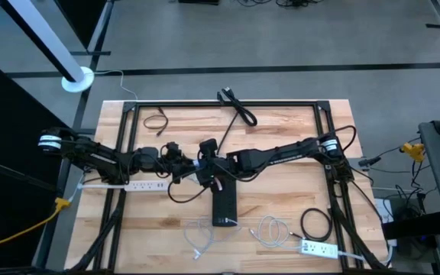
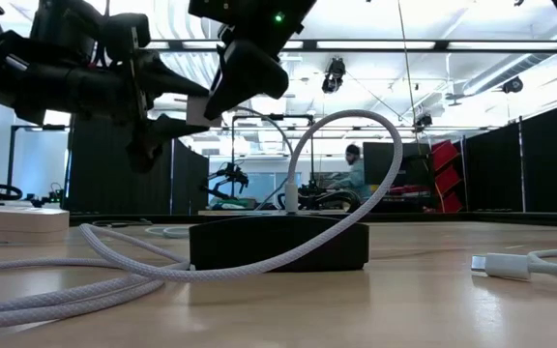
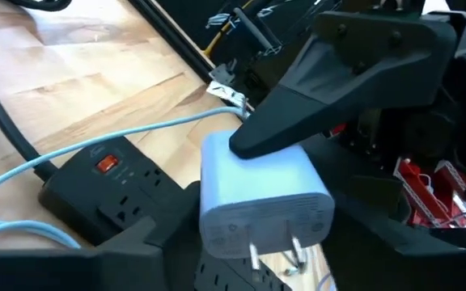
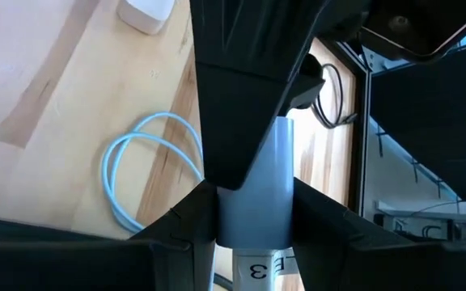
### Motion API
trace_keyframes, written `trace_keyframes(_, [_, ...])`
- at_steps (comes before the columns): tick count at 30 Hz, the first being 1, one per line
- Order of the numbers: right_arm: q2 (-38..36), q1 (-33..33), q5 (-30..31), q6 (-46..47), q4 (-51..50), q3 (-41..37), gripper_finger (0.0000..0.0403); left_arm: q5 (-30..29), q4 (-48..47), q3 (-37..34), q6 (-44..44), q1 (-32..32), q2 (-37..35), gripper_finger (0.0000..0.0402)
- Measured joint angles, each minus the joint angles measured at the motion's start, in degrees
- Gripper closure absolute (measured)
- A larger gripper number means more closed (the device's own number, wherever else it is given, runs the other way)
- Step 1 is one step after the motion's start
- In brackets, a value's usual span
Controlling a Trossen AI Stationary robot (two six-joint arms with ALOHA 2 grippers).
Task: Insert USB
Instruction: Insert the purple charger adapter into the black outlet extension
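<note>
Your left gripper [image 1: 183,165] has its fingers closed on the white charger [image 3: 261,198], held mid-bench above the black power strip [image 1: 224,206]; your right gripper [image 1: 208,169] grips the white USB cable's plug at the charger.

The floor [image 1: 281,46] around the table was smooth grey, crossed by a dark seam, with loose cables lying at its far edge. A white pole on a round base [image 1: 77,79] stood off the table's far left corner. Black curtain panels [image 2: 540,159] walled the room, and long strip lights [image 2: 472,43] glowed on a bright ceiling. A person [image 2: 354,172] sat far back, perhaps at a desk. Something red [image 2: 445,164] stood nearby.
</note>
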Motion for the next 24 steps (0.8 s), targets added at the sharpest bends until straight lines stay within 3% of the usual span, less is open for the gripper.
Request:
trace_keyframes(17, [-0.30,0.66,-0.69,-1.46,-0.40,0.09,0.0288,1.48,0.20,-0.04,5.89,0.04,-0.51,0.0208])
trace_keyframes(19, [-0.67,0.68,-1.05,-1.43,-0.69,0.13,0.0271,2.74,0.34,-0.04,6.94,0.04,-0.83,0.0208])
trace_keyframes(24, [-1.26,0.81,-3.38,-1.19,-1.88,0.08,0.0187,5.65,0.47,-0.14,8.51,0.04,-1.80,0.0208])
